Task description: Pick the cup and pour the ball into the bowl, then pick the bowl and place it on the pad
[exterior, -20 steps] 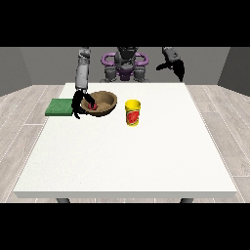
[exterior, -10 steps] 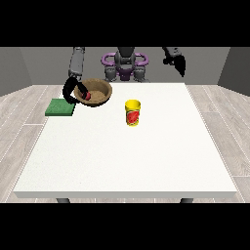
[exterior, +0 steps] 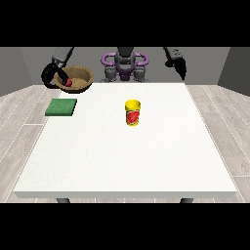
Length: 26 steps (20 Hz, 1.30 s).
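Room: grey walls, pale plank floor, and the big white table [exterior: 127, 146] filling most of the view, robot at the far edge.
Bowl: the brown bowl [exterior: 78, 78] is up in the air at the far left, off the table, tilted so its opening faces the camera.
Ball: the red ball [exterior: 68, 82] sits inside the bowl, low against the left wall.
Hand at the view's left: the black hand [exterior: 51, 78] is curled round the bowl's left rim and carries it, wrapped closed on the rim rather than spread.
Hand at the view's right: this hand [exterior: 179, 66] hangs high at the far right, holding nothing; I honestly can't tell how its fingers lie.
Pad: the green pad [exterior: 61, 107] lies flat on the table's left side, below and just near of the bowl, not touching it.
Cup: the yellow cup [exterior: 132, 113] stands upright mid-table, well apart from everything.
Stage, my guess: pour looks done, bowl is on its way to the pad.
Risk 1: with that tilt, the ball could roll out over the rim if the bowl tips further on the way down.
Risk 2: a rim-only hold might let the bowl swing or land on its edge.
Risk 3: setting down too far back puts it half off the pad or off the table's far edge.
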Available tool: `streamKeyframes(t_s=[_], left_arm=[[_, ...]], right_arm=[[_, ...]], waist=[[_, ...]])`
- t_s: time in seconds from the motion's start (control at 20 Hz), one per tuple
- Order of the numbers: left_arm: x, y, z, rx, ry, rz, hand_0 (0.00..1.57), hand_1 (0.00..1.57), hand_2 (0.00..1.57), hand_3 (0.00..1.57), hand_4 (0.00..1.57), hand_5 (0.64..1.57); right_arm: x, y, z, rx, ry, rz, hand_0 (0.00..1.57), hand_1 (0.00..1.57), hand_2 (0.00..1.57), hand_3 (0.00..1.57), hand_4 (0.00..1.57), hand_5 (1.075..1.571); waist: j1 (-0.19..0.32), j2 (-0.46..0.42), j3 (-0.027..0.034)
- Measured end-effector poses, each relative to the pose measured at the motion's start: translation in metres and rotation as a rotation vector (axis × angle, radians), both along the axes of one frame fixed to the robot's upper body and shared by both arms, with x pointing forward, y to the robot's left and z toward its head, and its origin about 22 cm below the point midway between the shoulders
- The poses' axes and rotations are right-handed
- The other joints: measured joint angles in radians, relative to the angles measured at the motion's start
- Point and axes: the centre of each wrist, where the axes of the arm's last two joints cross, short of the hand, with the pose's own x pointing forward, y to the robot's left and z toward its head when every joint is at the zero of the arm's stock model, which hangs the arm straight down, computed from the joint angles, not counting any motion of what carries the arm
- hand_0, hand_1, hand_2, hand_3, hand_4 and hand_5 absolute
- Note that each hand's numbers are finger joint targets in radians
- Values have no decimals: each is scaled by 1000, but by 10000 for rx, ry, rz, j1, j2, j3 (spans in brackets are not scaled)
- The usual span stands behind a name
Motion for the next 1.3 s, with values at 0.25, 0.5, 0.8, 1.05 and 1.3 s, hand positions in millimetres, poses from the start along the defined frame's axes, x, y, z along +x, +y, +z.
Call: streamKeyframes(t_s=[0.25,0.5,0.8,1.05,1.3], left_arm=[[3,11,9,-80,-342,28,0,0,0,0,1254,1503],[8,75,48,-324,-1152,315,0,0,0,0,1310,1567],[-6,171,93,-555,-2197,1090,0,0,0,0,1248,1569],[-21,212,106,-666,-2803,1300,0,0,0,0,1187,1557],[-24,221,117,-613,-3096,1314,0,0,0,0,1179,1552]], right_arm=[[-6,-19,9,-130,-344,-15,1571,1571,1571,217,878,1570],[-21,-54,17,-333,-924,-304,1571,1571,1571,0,865,1571],[-24,-62,25,-392,-1859,-433,1571,1571,1571,0,793,1566],[-24,-67,30,-288,-2477,-668,1571,1571,1571,0,685,1567],[-27,-88,43,-479,-2548,-1666,1087,1087,1226,1164,0,1523]], waist=[[42,427,7],[242,1016,10],[240,1754,3],[283,2277,7],[336,2575,12]])
